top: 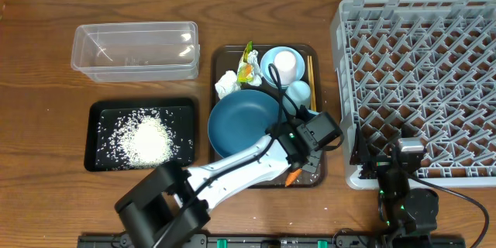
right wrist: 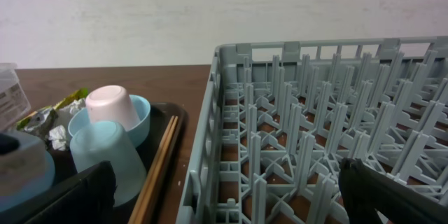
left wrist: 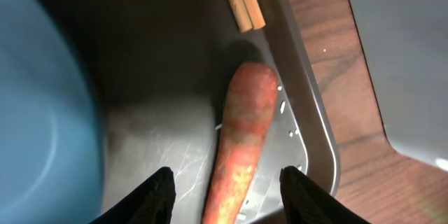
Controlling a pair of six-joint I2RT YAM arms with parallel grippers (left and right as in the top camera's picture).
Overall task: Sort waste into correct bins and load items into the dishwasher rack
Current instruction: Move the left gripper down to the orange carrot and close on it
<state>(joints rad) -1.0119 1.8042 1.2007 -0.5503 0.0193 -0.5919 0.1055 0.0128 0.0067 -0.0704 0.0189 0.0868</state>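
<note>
Left gripper (left wrist: 225, 176): jaws apart, low over the right front corner of the brown tray (top: 221, 54), astride the carrot's near end, with a gap showing on each side.
Left fingers (left wrist: 152, 197): dark, one on either side of the carrot; neither visibly touches it.
Carrot (left wrist: 243, 136): lies flat on the brown tray close to its right rim, pointing away from the wrist camera; from overhead it sits at the tray's front right corner, right of the big bowl.
Chopsticks (top: 311, 77): lie along the tray's right rim, their ends just past the carrot's far tip.
Big bowl (top: 242, 126): dark blue, upright on the front half of the brown tray.
Small bowl (right wrist: 138, 122): light blue, at the back of the tray, with the white cup (right wrist: 110, 106) upside down in it.
Blue cup (right wrist: 105, 157): upside down on the tray, just in front of the small bowl.
Tissue (top: 227, 84): crumpled, at the tray's back left.
Wrapper (top: 248, 66): beside the tissue, against the small bowl.
Rice (top: 143, 139): heaped in the black tray (top: 93, 155), left of the brown tray.
Tub (top: 136, 50): clear, behind the black tray.
Rack (top: 418, 77): on the table (top: 39, 85), right of the brown tray.
Right gripper (right wrist: 227, 175): jaws wide apart, holding nothing, at the rack's near left corner.
</note>
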